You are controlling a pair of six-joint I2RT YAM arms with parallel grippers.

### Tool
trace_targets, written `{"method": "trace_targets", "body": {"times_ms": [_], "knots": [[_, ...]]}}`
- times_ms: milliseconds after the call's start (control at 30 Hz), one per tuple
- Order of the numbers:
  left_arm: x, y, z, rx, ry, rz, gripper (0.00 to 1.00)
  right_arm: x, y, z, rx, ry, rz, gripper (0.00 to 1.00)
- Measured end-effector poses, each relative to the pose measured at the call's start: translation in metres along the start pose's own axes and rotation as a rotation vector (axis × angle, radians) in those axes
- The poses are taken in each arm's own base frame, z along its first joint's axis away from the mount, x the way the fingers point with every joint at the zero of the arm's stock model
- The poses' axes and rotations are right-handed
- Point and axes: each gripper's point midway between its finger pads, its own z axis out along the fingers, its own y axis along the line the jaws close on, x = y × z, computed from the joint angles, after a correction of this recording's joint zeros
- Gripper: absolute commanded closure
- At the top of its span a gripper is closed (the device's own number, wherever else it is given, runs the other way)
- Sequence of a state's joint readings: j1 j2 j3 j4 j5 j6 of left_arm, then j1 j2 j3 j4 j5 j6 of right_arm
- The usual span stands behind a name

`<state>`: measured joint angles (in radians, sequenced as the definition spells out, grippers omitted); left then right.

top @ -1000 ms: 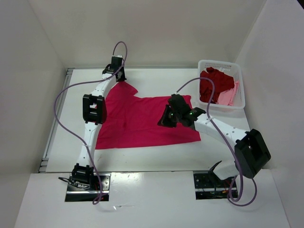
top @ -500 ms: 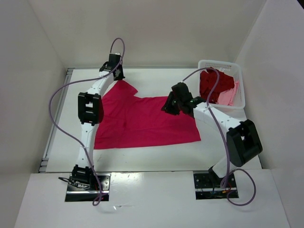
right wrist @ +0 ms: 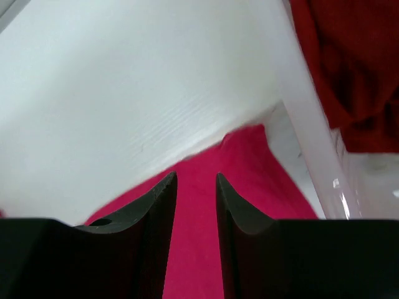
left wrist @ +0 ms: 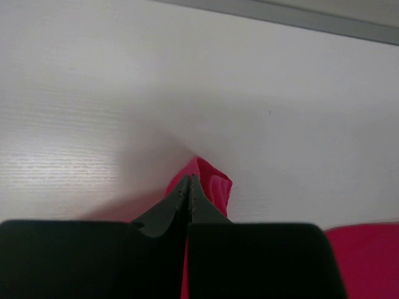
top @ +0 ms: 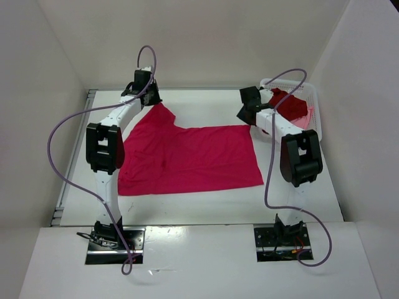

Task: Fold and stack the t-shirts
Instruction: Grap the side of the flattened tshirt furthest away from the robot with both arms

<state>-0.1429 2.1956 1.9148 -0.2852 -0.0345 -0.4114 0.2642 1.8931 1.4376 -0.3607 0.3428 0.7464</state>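
The crimson-magenta t-shirt point(top: 187, 159) lies spread flat in the middle of the table. My left gripper point(top: 145, 94) is at its far left sleeve, shut on a pinch of the cloth point(left wrist: 209, 184). My right gripper point(top: 244, 115) hovers over the shirt's far right corner point(right wrist: 249, 162), jaws open and empty, close to the basket. The darker red t-shirt point(top: 283, 106) and the light pink t-shirt point(top: 300, 124) lie crumpled in the white basket point(top: 315, 106); the darker red one shows in the right wrist view point(right wrist: 355, 68).
The white perforated basket stands at the far right, its wall point(right wrist: 315, 124) right beside my right gripper. White enclosure walls ring the table. A metal rail point(top: 65, 180) runs along the left edge.
My right gripper moved from the shirt's middle to its far right corner by the basket. My left arm lifted the sleeve, and the shirt's top edge now lies straighter.
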Motion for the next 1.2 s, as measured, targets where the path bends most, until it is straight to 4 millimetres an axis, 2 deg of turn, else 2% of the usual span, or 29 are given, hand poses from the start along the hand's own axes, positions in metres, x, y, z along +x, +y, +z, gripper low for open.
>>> {"method": "trace_targets", "body": {"times_ms": [67, 167, 367, 600, 633, 700, 800, 867, 967, 1067, 1200], "knots": [[0.01, -0.001, 0.002, 0.013, 0.024, -0.013, 1.0, -0.004, -0.002, 0.014, 0.036, -0.021, -0.006, 0.63], [0.023, -0.003, 0.004, 0.033, 0.054, -0.033, 1.0, 0.004, -0.008, 0.036, 0.1, -0.01, -0.027, 0.63], [0.024, -0.01, -0.003, 0.071, 0.058, -0.054, 1.0, 0.015, -0.019, 0.062, 0.208, 0.013, -0.047, 0.63], [0.007, -0.023, -0.017, 0.112, 0.016, -0.063, 1.0, 0.015, -0.026, 0.063, 0.264, 0.016, -0.051, 0.63], [0.005, -0.025, -0.018, 0.117, 0.011, -0.062, 1.0, 0.015, -0.025, 0.066, 0.265, 0.016, -0.05, 0.68], [0.003, -0.028, -0.021, 0.127, 0.003, -0.06, 1.0, 0.019, -0.025, 0.071, 0.268, 0.024, -0.05, 0.69], [0.005, -0.032, -0.022, 0.135, 0.003, -0.056, 1.0, 0.031, -0.03, 0.079, 0.28, 0.052, -0.056, 0.69], [0.009, -0.032, -0.021, 0.136, 0.012, -0.056, 1.0, 0.032, -0.029, 0.079, 0.277, 0.058, -0.055, 0.65], [0.017, -0.03, -0.02, 0.132, 0.028, -0.056, 1.0, 0.033, -0.028, 0.08, 0.271, 0.064, -0.052, 0.65], [0.023, -0.028, -0.021, 0.129, 0.038, -0.056, 1.0, 0.034, -0.027, 0.08, 0.268, 0.067, -0.048, 0.85], [0.024, -0.028, -0.027, 0.128, 0.039, -0.056, 1.0, 0.035, -0.025, 0.08, 0.261, 0.071, -0.045, 0.97]]}}
